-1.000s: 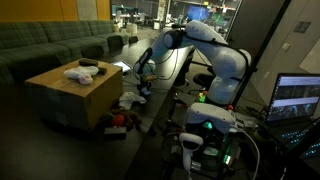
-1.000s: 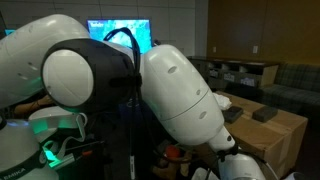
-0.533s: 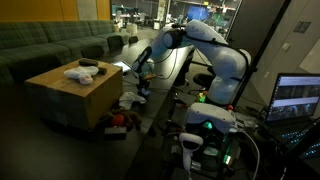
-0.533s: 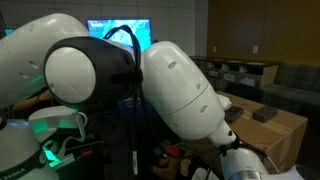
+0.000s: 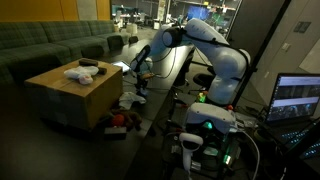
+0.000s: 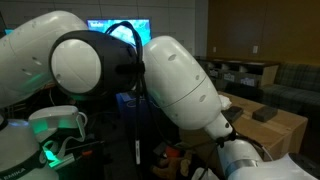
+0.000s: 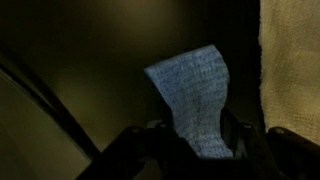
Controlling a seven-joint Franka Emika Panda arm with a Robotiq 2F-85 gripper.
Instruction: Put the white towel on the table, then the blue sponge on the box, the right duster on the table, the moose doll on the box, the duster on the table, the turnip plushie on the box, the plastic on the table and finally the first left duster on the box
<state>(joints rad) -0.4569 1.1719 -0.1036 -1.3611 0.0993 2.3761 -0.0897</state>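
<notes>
The gripper (image 7: 200,142) has risen a little since a second ago. Its fingers (image 7: 150,135) are closing on a pale bluish cloth (image 7: 190,85), which still lies just beside the box (image 5: 70,105). The dim wrist view does not settle which task item it is. The grasp is not yet done, so the lift comes next. On the box lie a white bundle (image 5: 76,72) and two dark things (image 5: 90,63).
</notes>
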